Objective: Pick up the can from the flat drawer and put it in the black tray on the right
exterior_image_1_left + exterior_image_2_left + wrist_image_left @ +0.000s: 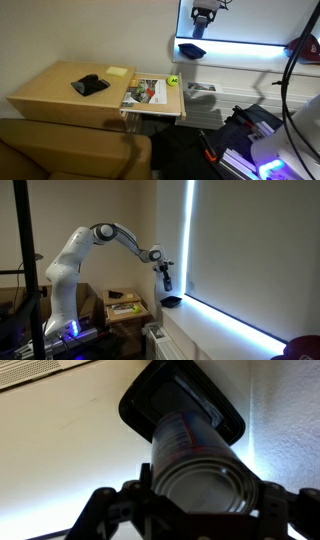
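Wrist view gives us the closest look. The end effector (200,498) is clenched on the can (200,460), with dark fingers (140,493) pressed to either side of the cylinder. The can's ringed metal end fills the lower centre of the frame. Behind the can, in the upper centre, lies the black tray (150,395), its rim showing on both sides. The can is lined up with the tray, but they do not touch.

In both exterior views the end effector hangs just above the black tray (190,50) (171,302), beside the bright window strip; in the upper right of the frame in an exterior view (203,16), and at mid-frame in an exterior view (166,282).

The flat drawer (172,100) sits at the centre of an exterior view with its printed sheets showing. A yellow-green ball (173,81) rests at its far right corner. To the left, the bench (50,92) carries a flat black pouch (90,85).
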